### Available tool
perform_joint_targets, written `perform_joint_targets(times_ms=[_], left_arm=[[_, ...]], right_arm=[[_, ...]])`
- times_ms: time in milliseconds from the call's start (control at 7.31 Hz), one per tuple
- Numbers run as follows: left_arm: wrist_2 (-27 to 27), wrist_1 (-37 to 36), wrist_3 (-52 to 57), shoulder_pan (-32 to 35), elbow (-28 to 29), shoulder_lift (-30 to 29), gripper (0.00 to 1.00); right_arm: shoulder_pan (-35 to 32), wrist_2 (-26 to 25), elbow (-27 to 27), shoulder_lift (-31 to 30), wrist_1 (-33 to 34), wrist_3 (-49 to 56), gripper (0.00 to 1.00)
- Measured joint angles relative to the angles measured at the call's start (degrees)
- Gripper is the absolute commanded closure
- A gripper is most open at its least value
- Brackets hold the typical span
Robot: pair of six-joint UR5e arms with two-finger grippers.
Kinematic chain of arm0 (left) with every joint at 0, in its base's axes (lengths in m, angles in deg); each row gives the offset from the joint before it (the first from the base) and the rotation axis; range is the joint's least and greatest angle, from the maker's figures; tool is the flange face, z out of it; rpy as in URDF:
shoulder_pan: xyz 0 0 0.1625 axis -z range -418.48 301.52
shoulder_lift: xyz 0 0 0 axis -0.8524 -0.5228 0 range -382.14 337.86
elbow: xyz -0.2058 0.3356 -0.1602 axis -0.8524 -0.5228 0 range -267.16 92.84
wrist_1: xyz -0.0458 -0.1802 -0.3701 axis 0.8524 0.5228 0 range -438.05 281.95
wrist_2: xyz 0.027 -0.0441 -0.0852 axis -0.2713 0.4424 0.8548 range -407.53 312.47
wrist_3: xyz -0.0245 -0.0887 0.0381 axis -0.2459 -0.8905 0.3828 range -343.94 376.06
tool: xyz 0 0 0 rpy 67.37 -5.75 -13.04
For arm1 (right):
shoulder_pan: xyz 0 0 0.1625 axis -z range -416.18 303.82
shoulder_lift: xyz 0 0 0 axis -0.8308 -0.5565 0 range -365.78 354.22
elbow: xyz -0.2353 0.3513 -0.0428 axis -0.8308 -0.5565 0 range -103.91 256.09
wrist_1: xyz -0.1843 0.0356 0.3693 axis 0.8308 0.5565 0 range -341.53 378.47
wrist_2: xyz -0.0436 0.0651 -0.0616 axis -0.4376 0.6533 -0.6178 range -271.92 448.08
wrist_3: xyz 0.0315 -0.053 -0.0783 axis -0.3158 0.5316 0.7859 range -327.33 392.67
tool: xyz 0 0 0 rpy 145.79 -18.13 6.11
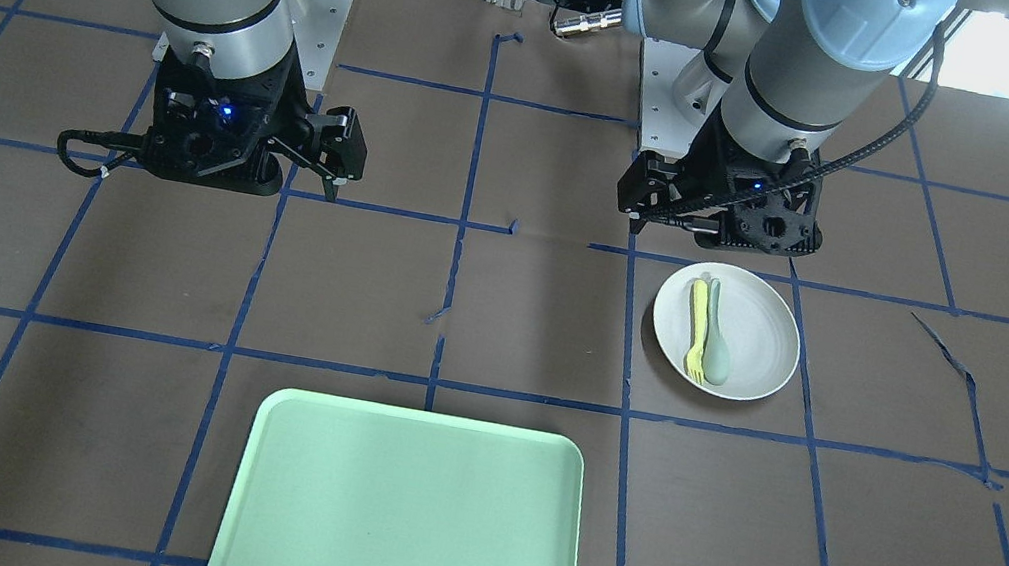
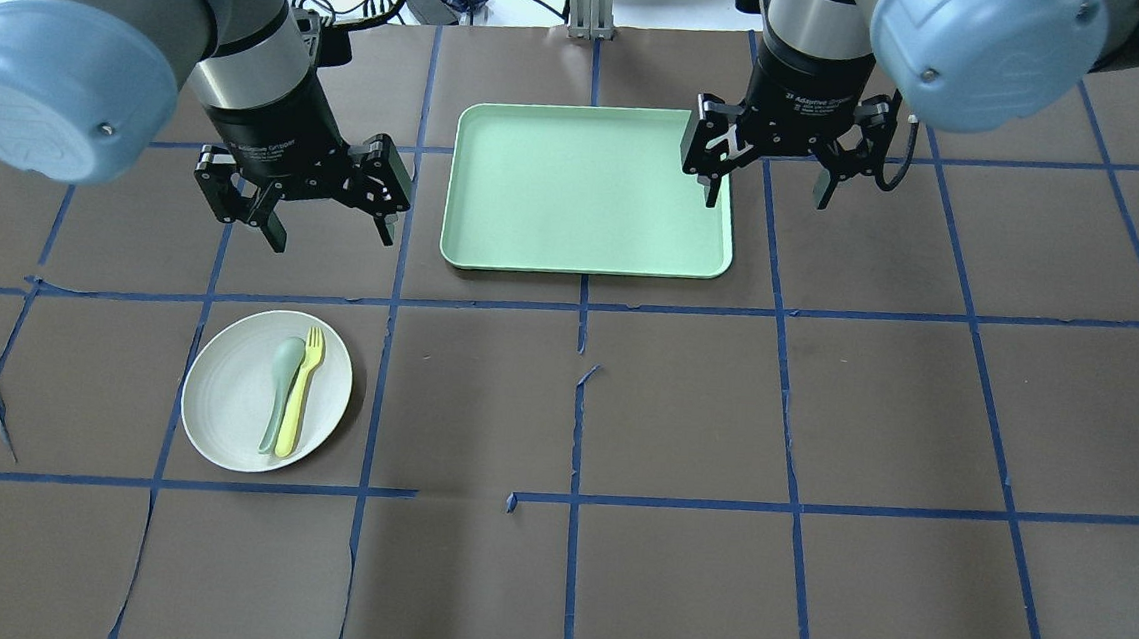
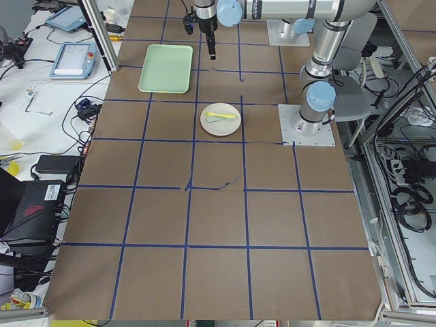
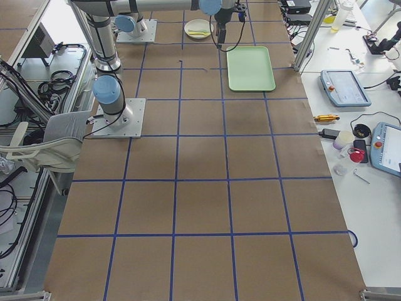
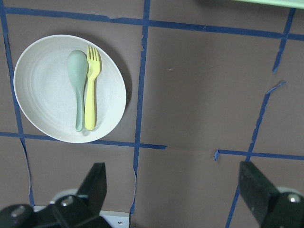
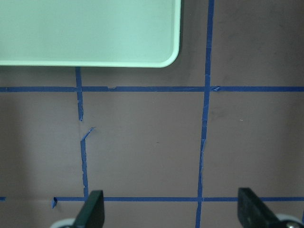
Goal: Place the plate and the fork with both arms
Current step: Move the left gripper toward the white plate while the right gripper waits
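The off-white plate lies on the table's left side, also in the left wrist view. The yellow fork lies on the plate beside a grey-green spoon, tines pointing away from the robot. My left gripper is open and empty, up in the air near the plate. My right gripper is open and empty, hovering at the right edge of the mint-green tray.
The tray holds nothing and lies at the table's far middle, near the operators' edge. Brown paper with blue tape grid lines covers the table. Torn tape bits curl up near the middle.
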Motion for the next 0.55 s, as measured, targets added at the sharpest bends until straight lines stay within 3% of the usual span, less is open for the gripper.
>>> perform_joint_targets(times_ms=[547], left_arm=[[0.21,-2.88,-0.16,-0.32,-0.53,-0.91,0.0]], right_arm=[[0.18,-0.13,0.51,0.59,0.3,0.44,0.0]])
